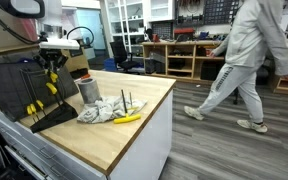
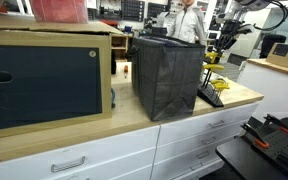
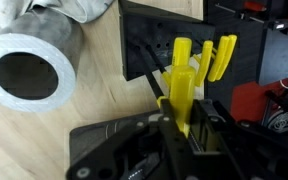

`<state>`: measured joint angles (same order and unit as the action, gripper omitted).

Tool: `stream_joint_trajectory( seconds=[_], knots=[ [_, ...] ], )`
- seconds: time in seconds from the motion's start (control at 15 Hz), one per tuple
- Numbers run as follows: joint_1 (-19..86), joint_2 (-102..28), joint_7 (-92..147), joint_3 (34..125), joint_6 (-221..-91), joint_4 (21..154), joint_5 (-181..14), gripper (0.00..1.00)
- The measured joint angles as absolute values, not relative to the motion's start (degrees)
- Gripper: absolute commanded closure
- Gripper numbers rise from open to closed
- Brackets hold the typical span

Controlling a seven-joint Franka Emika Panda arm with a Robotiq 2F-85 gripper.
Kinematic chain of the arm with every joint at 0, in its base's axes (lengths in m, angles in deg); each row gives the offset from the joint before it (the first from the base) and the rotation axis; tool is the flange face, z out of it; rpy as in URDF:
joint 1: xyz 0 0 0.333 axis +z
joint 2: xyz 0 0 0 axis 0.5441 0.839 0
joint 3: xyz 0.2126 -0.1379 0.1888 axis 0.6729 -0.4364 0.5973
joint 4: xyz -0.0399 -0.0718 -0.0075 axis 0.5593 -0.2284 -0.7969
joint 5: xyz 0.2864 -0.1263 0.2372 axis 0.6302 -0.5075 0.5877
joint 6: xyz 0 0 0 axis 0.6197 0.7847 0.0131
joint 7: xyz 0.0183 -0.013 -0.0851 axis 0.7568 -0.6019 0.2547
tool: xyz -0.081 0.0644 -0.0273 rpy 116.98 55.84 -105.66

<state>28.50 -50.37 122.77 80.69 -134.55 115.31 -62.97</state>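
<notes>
Gripper [image 3: 182,128] is narrow, jaws clamped on a yellow handle [image 3: 181,78]. In the wrist view the handle stands up out of the fingers at 12 o'clock, over a black rack [image 3: 154,35].

Three more yellow handles [image 3: 216,58] sit at 1 o'clock from the held one, just beside it on the same rack. A dark thin blade [image 3: 144,68] runs at 11 o'clock, close to the held handle; whether they touch I cannot tell.

Steel cup [image 3: 29,72] lies at 9 to 10 o'clock, open mouth to the camera, apart from the rack, on the wooden counter [image 3: 94,110]. Pale cloth [image 3: 89,8] shows at 11 o'clock, beyond the cup.

In an exterior view the gripper [image 1: 52,63] hangs over the rack [image 1: 52,118]. The cup [image 1: 87,90] is at its 3 o'clock, with the cloth [image 1: 102,112] past it. A yellow piece [image 1: 127,118] lies at the cloth's edge.

A person [image 1: 239,60] walks well apart, at 3 o'clock.

In an exterior view a black bin [image 2: 169,75] stands at 9 o'clock of the gripper [image 2: 215,55].
</notes>
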Motion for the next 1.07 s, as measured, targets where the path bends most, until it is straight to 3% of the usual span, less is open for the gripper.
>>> stream_joint_trajectory(
  seconds=[0.8, 0.87, 0.93, 1.07],
  knots=[
    [26.07, -50.63, 127.49, 78.47, -135.28, 118.21, -57.81, 0.94],
    [26.15, -50.83, 127.37, 78.55, -135.53, 118.44, -57.98, 0.66],
    [26.28, -51.12, 127.23, 78.63, -135.9, 118.75, -58.19, 0.5],
    [26.71, -51.82, 126.95, 78.75, -137.1, 119.66, -58.56, 0.38]
  ],
)
